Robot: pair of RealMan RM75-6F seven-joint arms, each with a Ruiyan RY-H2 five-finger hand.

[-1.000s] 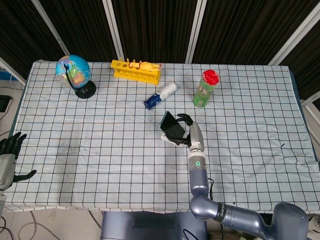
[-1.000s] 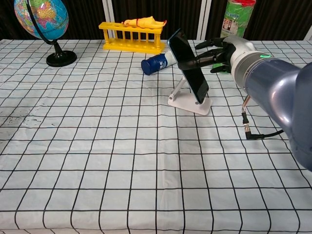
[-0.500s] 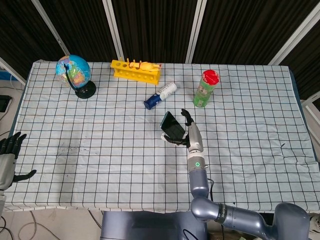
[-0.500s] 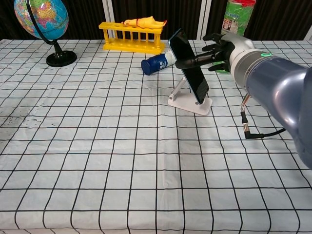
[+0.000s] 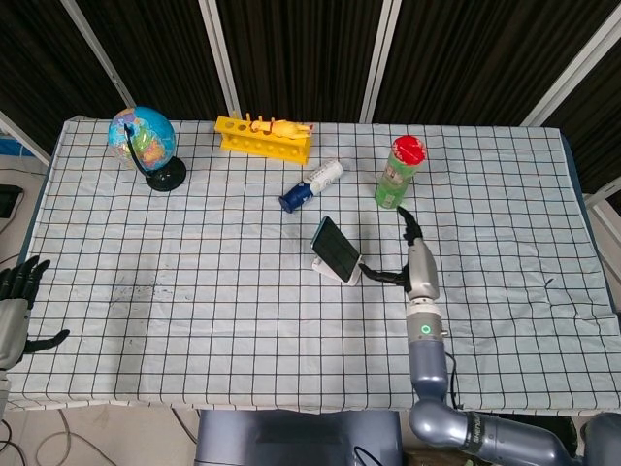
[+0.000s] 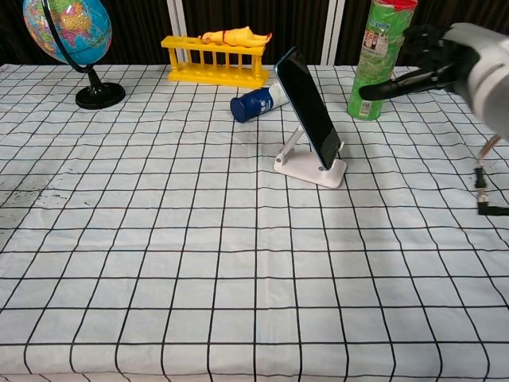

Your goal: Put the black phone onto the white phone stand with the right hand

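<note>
Black phone (image 6: 308,110) propped tilted on the white phone stand (image 6: 311,168), bottom edge in the lip. Right hand (image 6: 433,62) apart from it, fingers spread, empty. Likely rigid, smooth, slippery, easily tipped; best pinched by its side edges.

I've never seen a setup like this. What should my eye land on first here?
Most striking is the black phone leaning tilted on the white phone stand near the middle of the checked table. Just to its right, the robot's right hand hovers open, apart from the phone. Along the far edge stand a globe, a yellow rack and a green can with a red lid.
</note>
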